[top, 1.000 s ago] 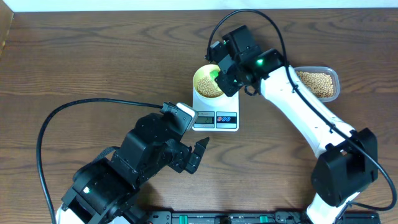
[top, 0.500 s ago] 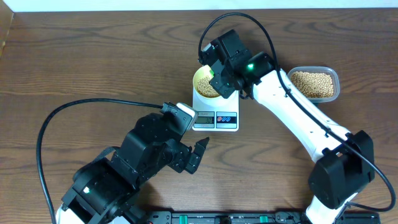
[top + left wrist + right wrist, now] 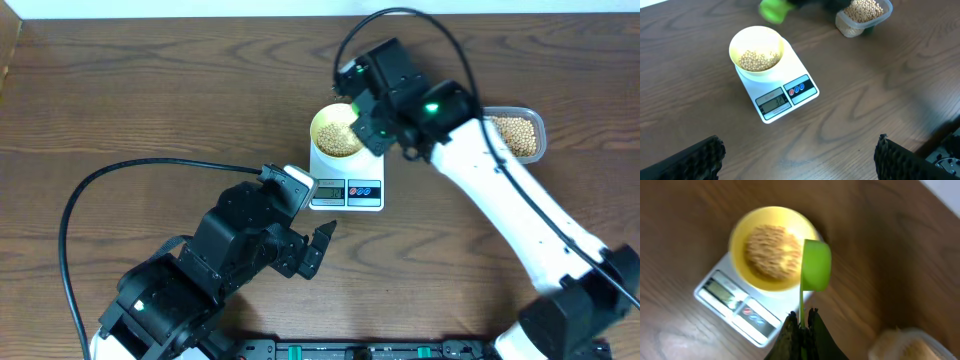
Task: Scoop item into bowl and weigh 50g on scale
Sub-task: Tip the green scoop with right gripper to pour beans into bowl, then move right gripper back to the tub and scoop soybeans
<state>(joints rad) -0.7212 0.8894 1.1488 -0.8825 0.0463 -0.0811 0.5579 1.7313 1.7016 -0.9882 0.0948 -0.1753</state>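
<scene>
Dozens of round tan beans [image 3: 771,252] in pale yellow bowl [image 3: 740,232] atop flat white scale [image 3: 720,291], weighing; my right gripper [image 3: 801,326] pinches green plastic scoop [image 3: 815,272], left gripper [image 3: 800,165] spread wide.

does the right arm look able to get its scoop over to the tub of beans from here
Probably yes. The right gripper is shut on the green scoop, which hangs at the bowl edge, and the tub sits open on that same side with only bare table between.

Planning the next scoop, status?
Right gripper shut on green scoop beside bowl. Left gripper open, clear of scale. Bowl of beans on scale. Nothing blocking.
</scene>
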